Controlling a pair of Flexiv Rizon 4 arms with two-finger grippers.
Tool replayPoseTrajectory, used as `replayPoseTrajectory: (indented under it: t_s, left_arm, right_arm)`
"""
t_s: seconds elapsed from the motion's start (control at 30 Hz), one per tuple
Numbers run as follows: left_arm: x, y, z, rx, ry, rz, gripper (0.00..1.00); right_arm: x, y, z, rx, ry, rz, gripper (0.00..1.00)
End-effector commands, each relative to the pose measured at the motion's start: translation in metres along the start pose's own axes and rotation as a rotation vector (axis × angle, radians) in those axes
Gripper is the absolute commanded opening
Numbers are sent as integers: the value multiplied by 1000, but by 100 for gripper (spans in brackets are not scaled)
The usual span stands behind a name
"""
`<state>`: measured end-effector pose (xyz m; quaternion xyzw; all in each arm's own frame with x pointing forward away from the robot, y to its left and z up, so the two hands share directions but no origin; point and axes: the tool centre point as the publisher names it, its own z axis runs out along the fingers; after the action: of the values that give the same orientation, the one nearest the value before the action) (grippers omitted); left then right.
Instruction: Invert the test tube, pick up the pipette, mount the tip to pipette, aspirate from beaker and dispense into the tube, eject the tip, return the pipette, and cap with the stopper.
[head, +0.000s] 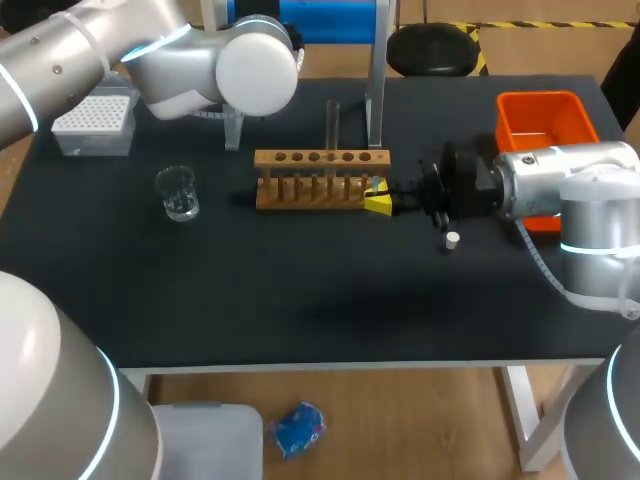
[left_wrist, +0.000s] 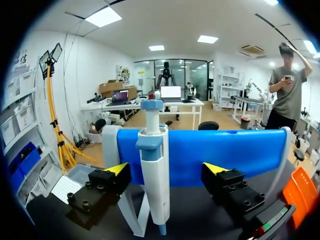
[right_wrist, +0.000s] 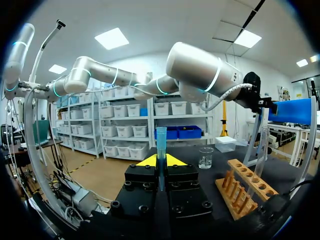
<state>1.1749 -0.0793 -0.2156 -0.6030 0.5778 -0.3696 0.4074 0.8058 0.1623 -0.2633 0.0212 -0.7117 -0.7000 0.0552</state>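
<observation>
Right pincer (right_wrist: 161, 161) clenches the pipette tip (right_wrist: 161, 142) upright; left pincer (left_wrist: 165, 170) hangs released.

The left arm (head: 120, 55) comes in from the far left corner with its elbow bent, and its big joint hides the wrist from above. The left pincer (left_wrist: 166, 169) stands wide open, its two yellow-tipped fingers (left_wrist: 117, 169) level and well apart. The right arm (head: 590, 190) lies low and level, reaching in from the right toward the middle. The right pincer (right_wrist: 161, 160) is closed, both tips pressed on a thin tube (right_wrist: 161, 142) between them.
</observation>
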Motion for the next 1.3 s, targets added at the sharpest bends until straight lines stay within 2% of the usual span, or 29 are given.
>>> replayPoseTrajectory:
  t_s: [0.03, 0.07, 0.1, 0.13, 0.73, 0.8, 1.3]
  left_arm:
    - [0, 0, 0, -1, -4, -1, 43]
    - [0, 0, 0, -1, -6, -2, 34]
    - [0, -1, -1, -1, -8, -2, 8]
    - [-1, -1, -1, -1, -9, -3, 0]
    - [-6, 4, -12, -10, -33, -21, 0]
    - [-6, 3, -14, -32, -45, -13, 0]
    - [-5, -45, -34, 73, -44, 7, 0]
  right_arm:
    - [0, -1, 0, -1, 0, -1, 0]
    - [0, -1, 0, -1, 0, -1, 0]
    - [0, -1, 0, -1, 0, -1, 0]
    - [0, -1, 0, -1, 0, -1, 0]
    - [0, -1, 0, -1, 0, -1, 0]
    - [0, -1, 0, -1, 0, -1, 0]
    - [0, -1, 0, -1, 0, -1, 0]
